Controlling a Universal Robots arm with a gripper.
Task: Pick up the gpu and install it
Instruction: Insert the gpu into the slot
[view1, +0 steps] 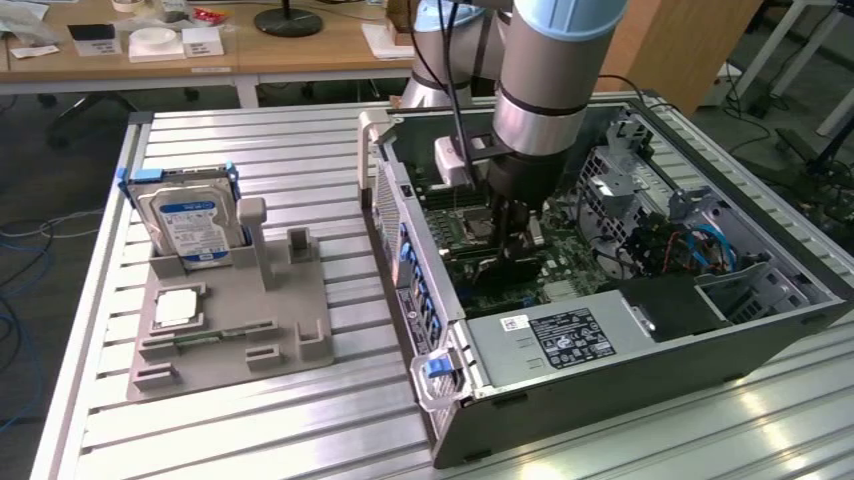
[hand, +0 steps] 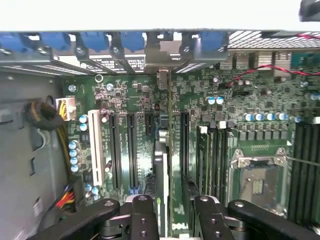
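The gpu (hand: 161, 175) shows edge-on as a thin upright card between my fingers, standing on the green motherboard (hand: 130, 100) among its long black expansion slots (hand: 131, 150). My gripper (hand: 175, 220) is part open around the card, with one black finger (hand: 142, 215) on each side. In the exterior view the arm reaches straight down into the open computer case (view1: 441, 440). There my gripper (view1: 514, 235) is around the dark gpu (view1: 497, 270) standing on the board, near the case's rear wall.
A grey fixture (view1: 287, 300) in the exterior view's left holds an upright hard drive (view1: 190, 225), a processor chip (view1: 178, 308) and a narrow memory stick (view1: 200, 340). Inside the case are the power supply (view1: 561, 340), drive bays and cables (view1: 701, 245). Blue slot latches (hand: 100, 42) line the rear wall.
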